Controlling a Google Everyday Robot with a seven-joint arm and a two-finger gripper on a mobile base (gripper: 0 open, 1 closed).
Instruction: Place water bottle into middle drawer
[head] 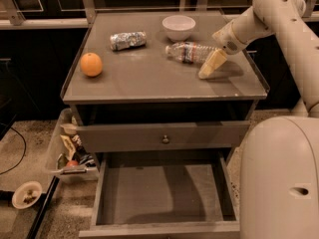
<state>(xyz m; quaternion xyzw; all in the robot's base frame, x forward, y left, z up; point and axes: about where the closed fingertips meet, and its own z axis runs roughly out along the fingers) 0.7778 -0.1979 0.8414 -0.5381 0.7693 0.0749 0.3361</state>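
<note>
The water bottle point(190, 52) lies on its side on the cabinet top point(149, 81), cap to the left, just in front of the white bowl point(178, 27). My gripper point(210, 65) points down and to the left at the bottle's right end, close to or touching it, low over the top. The middle drawer point(164, 195) is pulled open at the bottom of the view and its grey floor is bare. Above it is a closed drawer front with a round knob point(165, 139).
An orange point(91, 64) sits at the left of the top. A silver can point(127, 40) lies at the back left. A clear bin of clutter point(67, 153) stands on the floor left of the cabinet. My white base point(279, 178) fills the lower right.
</note>
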